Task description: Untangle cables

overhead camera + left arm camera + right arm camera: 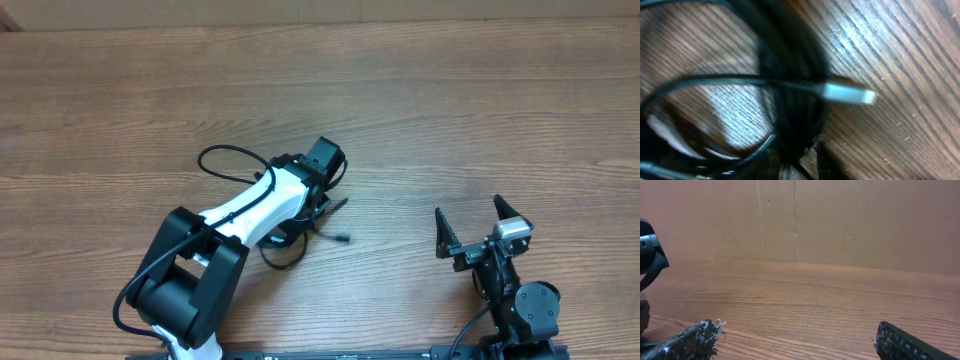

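Cables (pixel 222 148): thin black cords lay in a tangle on the wooden table (pixel 450 100), left of centre. The left arm (pixel 255 205) covered most of the tangle in the overhead view. One loop stuck out on the far-left side of the arm, and a smaller loop on its near side. One short tail ran right and ended in a small plug (pixel 343 238).

In the left wrist view the cables (pixel 795 115) filled the left and middle of the frame, blurred. Several strands crossed in a dark bundle with a loop at left. One silver plug end (pixel 847 93) pointed right over bare wood.

Left gripper (pixel 322 200): positioned directly over the tangle, pointing down. Its jaws were nearly shut, but I could not tell whether they held a cord.

Right gripper (pixel 472 225): near right of the table, well apart from the cables. Its jaws were spread wide and held nothing. In the right wrist view the right gripper (pixel 797 347) showed both fingertips (pixel 690 341) low in frame, with bare wood between them and a brown board wall (pixel 840 220) beyond.
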